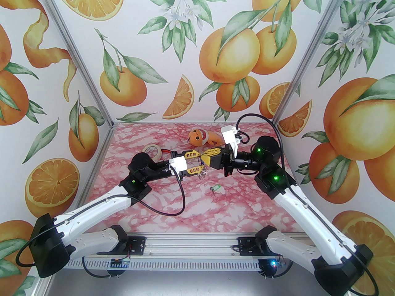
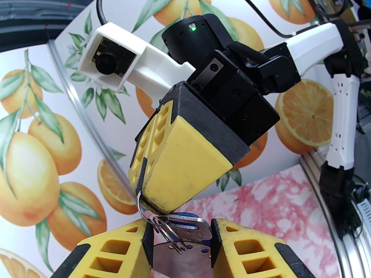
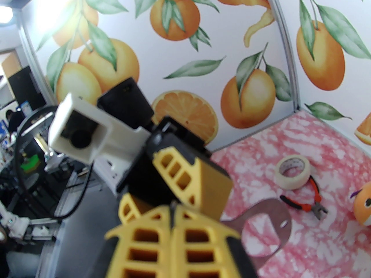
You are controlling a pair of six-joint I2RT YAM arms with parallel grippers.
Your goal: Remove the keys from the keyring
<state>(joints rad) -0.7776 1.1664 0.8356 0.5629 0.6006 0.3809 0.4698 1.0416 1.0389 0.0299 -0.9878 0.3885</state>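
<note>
Now pinches ring in shut right pincer; straddles blue key just beside that tip with left pincer, grip unclear.

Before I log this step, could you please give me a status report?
Right gripper shut on keyring. Left gripper flanks blue key, grip unclear. Green key off, on table. Nothing in the way.

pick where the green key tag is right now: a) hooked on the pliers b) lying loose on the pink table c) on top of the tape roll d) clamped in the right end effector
b: the green key tag lies by itself on the table, with nothing gripping it.
</note>
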